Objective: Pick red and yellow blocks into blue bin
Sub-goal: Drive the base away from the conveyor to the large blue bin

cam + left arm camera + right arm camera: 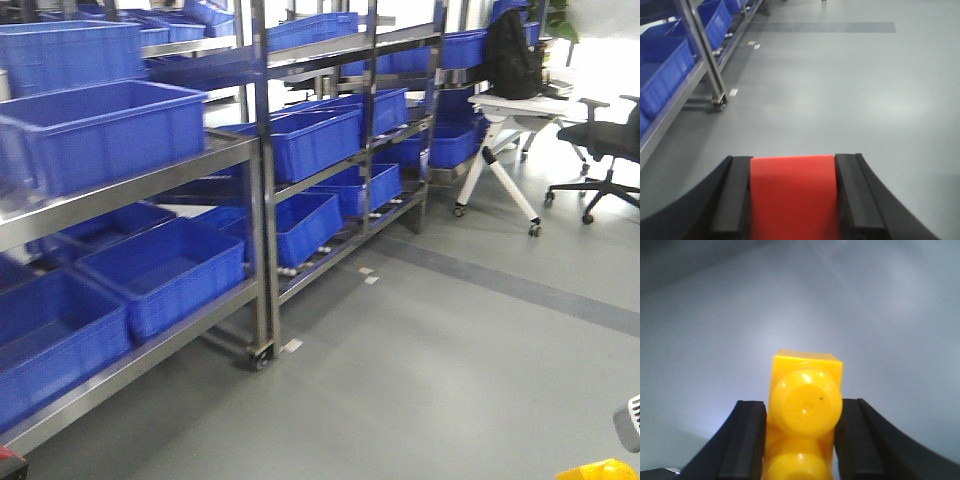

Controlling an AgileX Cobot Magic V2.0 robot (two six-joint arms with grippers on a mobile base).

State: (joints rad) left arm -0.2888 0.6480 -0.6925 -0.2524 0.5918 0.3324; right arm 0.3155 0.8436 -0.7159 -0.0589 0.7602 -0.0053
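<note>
Two blocks, lower centre: left gripper (793, 172) is clamping red cube (792, 200), right gripper (802, 435) is clamping yellow brick (806, 390); release only above blue bin.

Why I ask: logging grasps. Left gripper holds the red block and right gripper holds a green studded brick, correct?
The colour is wrong: the right wrist view shows the right gripper holding a yellow studded brick. The left gripper does hold the red block.
</note>
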